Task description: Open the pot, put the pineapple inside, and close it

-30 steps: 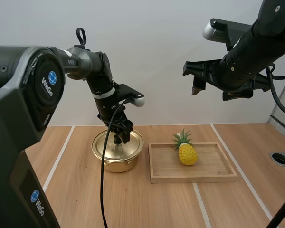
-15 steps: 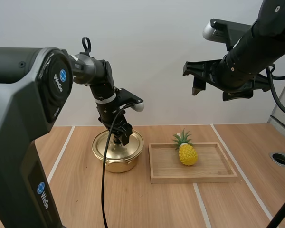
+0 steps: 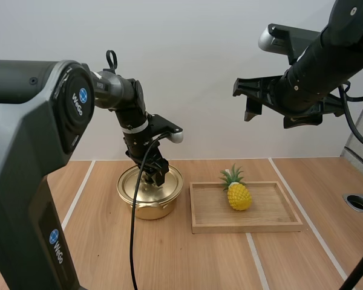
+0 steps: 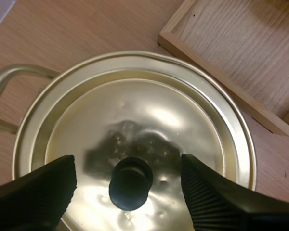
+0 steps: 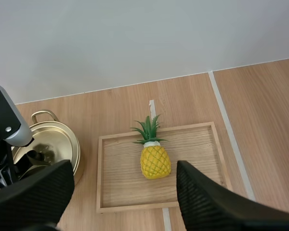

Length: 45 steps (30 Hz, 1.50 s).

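Note:
A gold pot (image 3: 149, 192) stands on the table with its lid (image 4: 135, 125) on. My left gripper (image 3: 153, 176) is down over the lid, open, its fingers (image 4: 216, 197) standing on either side of the black knob (image 4: 130, 183) without touching it. A yellow pineapple (image 3: 237, 192) with green leaves lies in the wooden tray (image 3: 272, 223), right of the pot. My right gripper (image 3: 272, 109) hangs high above the tray, open and empty; from its wrist view the pineapple (image 5: 154, 156) lies far below between its fingers (image 5: 216, 202), with the pot (image 5: 58, 144) beside the tray (image 5: 192, 144).
White tape lines (image 3: 75, 199) run across the wooden table. A round hole (image 3: 358, 202) sits in the table at the far right. Bare table lies in front of pot and tray.
My left gripper has settled slightly lower and nearer over the lid's knob. The right arm, pineapple and tray have not moved.

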{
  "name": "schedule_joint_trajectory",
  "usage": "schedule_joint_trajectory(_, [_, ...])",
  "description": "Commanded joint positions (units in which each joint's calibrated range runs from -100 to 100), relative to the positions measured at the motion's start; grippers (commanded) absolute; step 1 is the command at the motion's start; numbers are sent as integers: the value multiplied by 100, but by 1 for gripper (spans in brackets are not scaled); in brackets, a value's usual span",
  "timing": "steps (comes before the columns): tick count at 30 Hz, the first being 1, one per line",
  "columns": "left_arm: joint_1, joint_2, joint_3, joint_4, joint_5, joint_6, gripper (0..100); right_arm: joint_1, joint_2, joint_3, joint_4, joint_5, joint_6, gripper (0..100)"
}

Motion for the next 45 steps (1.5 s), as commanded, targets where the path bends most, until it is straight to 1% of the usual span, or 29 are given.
schedule_joint_trajectory(1, [-19, -7, -31, 49, -65, -52, 100, -19, -53, -30, 59, 12, -65, 100])
schedule_joint_trajectory(2, [-19, -7, -31, 58, -51, -52, 95, -19, -53, -30, 86, 12, -65, 100])
schedule_joint_trajectory(3, [-19, -7, -31, 89, -46, -52, 78, -19, -53, -30, 99, 12, -65, 100])
schedule_joint_trajectory(4, [-19, -7, -31, 100, -46, -57, 63, -19, -53, -30, 113, 12, -65, 100])
schedule_joint_trajectory(7, [-19, -7, -31, 144, -46, -83, 12, -19, -53, -30, 127, 12, -65, 100])
schedule_joint_trajectory(8, [-19, -7, -31, 171, -46, -83, 0, -19, -53, -30, 127, 12, -65, 100])
schedule_joint_trajectory(14, [-19, -7, -31, 326, -46, -92, 0, -19, -53, -30, 127, 12, -65, 100])
schedule_joint_trajectory(19, [-19, -99, -31, 335, -10, -275, 0, -19, -53, -30, 127, 12, -65, 100])
schedule_joint_trajectory(25, [-19, -792, -63, 335, -54, -341, 0, -19, -53, -30, 139, 12, -65, 100])
schedule_joint_trajectory(30, [-12, -1615, -220, 346, -104, -614, 0, -19, -53, -30, 139, 12, -65, 100])
schedule_joint_trajectory(35, [-12, -2361, -914, 373, 71, -921, 0, -19, -53, -30, 139, 12, -65, 100])
schedule_joint_trajectory(38, [-12, -2751, -1604, 417, 229, -1220, 0, -19, -53, -30, 139, 12, -65, 100])
schedule_joint_trajectory(45, [-12, -3193, -3696, 758, 373, -1803, 0, -19, -53, -30, 139, 12, -65, 100])
